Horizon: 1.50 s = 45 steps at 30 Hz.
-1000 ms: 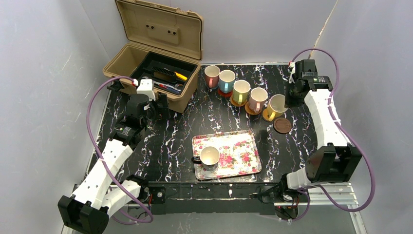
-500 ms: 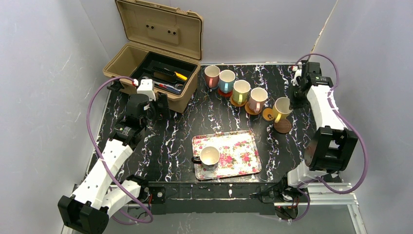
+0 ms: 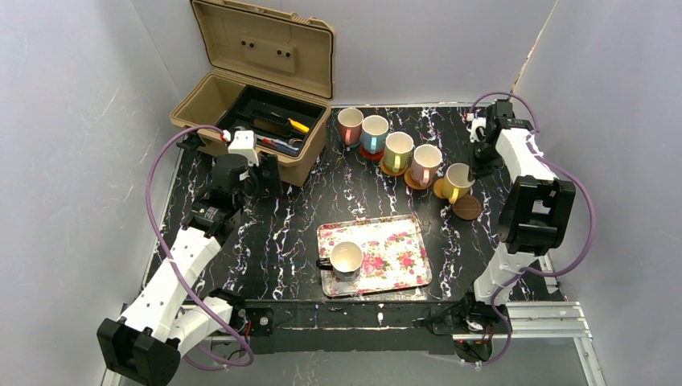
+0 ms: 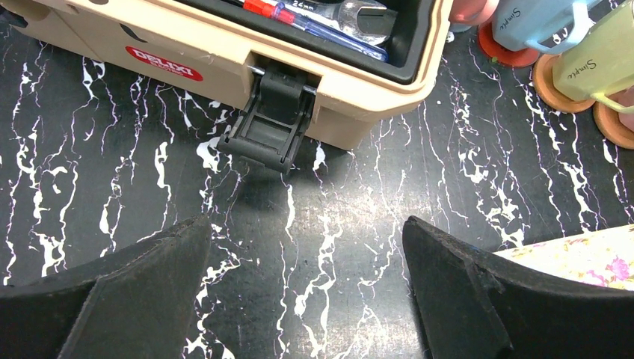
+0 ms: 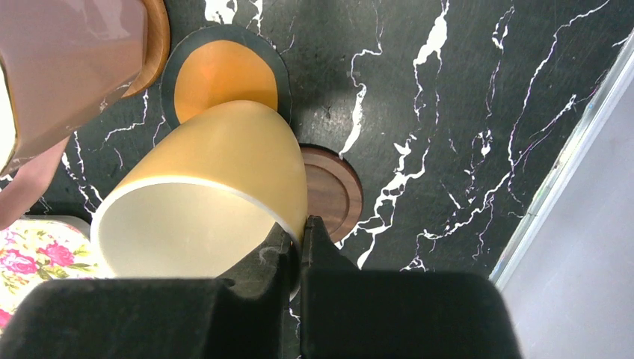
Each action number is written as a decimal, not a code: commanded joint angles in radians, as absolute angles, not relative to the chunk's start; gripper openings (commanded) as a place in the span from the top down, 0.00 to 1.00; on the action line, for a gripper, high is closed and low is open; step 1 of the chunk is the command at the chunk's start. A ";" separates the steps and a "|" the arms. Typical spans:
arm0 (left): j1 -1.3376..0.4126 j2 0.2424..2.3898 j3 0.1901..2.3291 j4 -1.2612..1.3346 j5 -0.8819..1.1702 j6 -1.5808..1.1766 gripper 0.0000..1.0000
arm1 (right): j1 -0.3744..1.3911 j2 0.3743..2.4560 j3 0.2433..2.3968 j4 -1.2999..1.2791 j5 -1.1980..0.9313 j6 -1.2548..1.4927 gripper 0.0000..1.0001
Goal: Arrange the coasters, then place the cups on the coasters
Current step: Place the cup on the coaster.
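Yellow cup [image 5: 209,172], pinched at its rim by the closed right gripper [image 5: 299,239], is held tilted over the yellow-orange coaster [image 5: 224,75]; levelling and centred lowering are judged needed next, with the left gripper [image 4: 305,232] spread open, empty.

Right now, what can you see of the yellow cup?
The yellow cup looks like glossy ceramic, yellow outside, cream inside, empty. The right gripper is shut on its rim, one finger inside, one outside. It seems tilted, its base over the edge of the orange coaster, the brown coaster beside it. Whether it touches either, I cannot tell.
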State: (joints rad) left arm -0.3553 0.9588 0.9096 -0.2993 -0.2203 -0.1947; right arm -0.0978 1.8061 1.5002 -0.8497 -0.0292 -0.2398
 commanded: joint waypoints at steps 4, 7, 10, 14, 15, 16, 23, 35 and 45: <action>-0.353 0.957 0.911 -0.302 -0.213 -0.197 0.02 | -0.100 1.837 1.603 -0.838 -0.081 -0.289 0.99; -0.353 0.959 0.911 -0.301 -0.212 -0.196 0.02 | -0.100 1.859 1.620 -0.847 -0.085 -0.296 0.99; -0.353 0.960 0.911 -0.302 -0.212 -0.198 0.02 | -0.100 1.878 1.633 -0.854 -0.097 -0.303 0.99; -0.354 0.961 0.911 -0.302 -0.212 -0.196 0.02 | -0.098 1.885 1.642 -0.856 -0.107 -0.311 0.99; -0.353 0.962 0.911 -0.302 -0.212 -0.195 0.02 | -0.096 1.886 1.642 -0.855 -0.105 -0.313 0.99; -0.354 0.963 0.912 -0.301 -0.212 -0.196 0.02 | -0.095 1.885 1.642 -0.855 -0.101 -0.315 0.99; -0.353 0.962 0.911 -0.302 -0.211 -0.196 0.02 | -0.083 1.890 1.645 -0.848 -0.095 -0.323 0.99; -0.353 0.962 0.911 -0.302 -0.211 -0.195 0.02 | -0.061 1.904 1.655 -0.850 -0.082 -0.328 0.99; -0.354 0.963 0.911 -0.301 -0.210 -0.193 0.02 | -0.049 1.910 1.662 -0.846 -0.061 -0.330 0.99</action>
